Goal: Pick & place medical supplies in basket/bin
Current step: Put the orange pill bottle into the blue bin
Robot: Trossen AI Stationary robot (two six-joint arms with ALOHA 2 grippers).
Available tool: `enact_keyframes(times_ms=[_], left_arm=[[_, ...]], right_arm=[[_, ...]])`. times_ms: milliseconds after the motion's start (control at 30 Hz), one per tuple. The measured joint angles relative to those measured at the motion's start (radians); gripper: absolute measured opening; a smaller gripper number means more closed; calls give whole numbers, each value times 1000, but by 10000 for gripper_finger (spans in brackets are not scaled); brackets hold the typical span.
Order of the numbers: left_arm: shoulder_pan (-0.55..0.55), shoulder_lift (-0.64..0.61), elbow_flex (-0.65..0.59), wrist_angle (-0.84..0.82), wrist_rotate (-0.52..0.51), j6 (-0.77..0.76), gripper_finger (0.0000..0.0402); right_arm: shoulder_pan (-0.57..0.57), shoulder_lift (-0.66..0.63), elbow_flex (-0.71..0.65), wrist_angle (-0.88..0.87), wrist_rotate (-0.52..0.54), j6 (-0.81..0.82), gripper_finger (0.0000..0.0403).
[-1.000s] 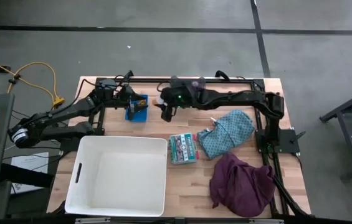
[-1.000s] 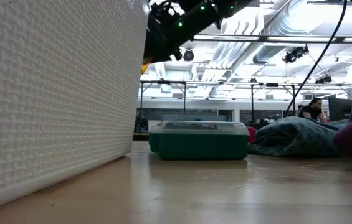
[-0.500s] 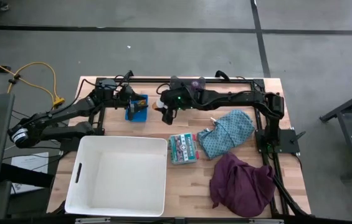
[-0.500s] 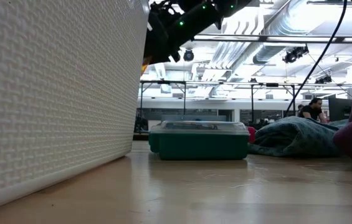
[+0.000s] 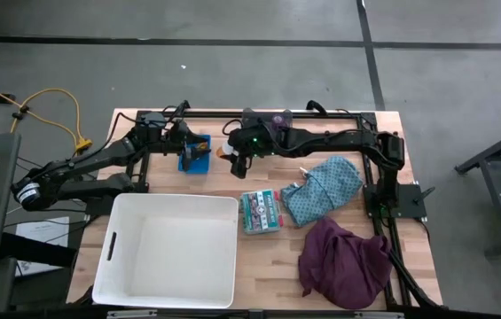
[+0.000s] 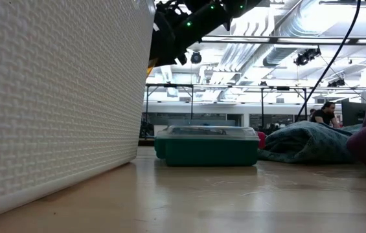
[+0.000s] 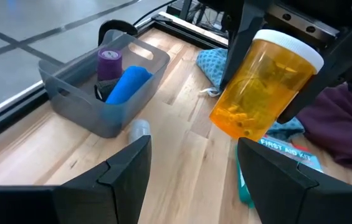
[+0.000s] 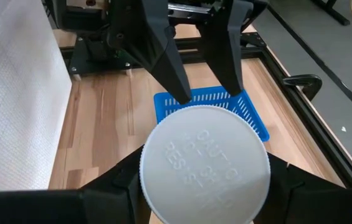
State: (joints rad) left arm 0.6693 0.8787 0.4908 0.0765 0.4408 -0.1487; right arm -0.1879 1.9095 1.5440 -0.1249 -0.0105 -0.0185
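Left gripper (image 5: 199,151) hangs over the small blue basket (image 5: 194,155) at the table's far edge, fingers spread wide, holding nothing. Just to its right, my right gripper (image 5: 234,156) is clamped on an orange pill bottle (image 7: 264,86), white cap (image 8: 204,163) facing away from the basket, long axis tilted toward my left fingers. Bottle sits between both grippers, nearer right. White bin (image 5: 168,248) lies nearer the front.

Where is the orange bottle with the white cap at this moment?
The orange bottle is held in the right hand, above the far middle of the table, between the small blue basket and the teal cloth.
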Motion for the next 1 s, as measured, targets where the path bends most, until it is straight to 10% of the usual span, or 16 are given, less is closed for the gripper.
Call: enact_keyframes(times_ms=[1000], left_arm=[[-63,0,0,37,-26,202,231]], right_arm=[[0,-2,0,-42,-24,0,187]])
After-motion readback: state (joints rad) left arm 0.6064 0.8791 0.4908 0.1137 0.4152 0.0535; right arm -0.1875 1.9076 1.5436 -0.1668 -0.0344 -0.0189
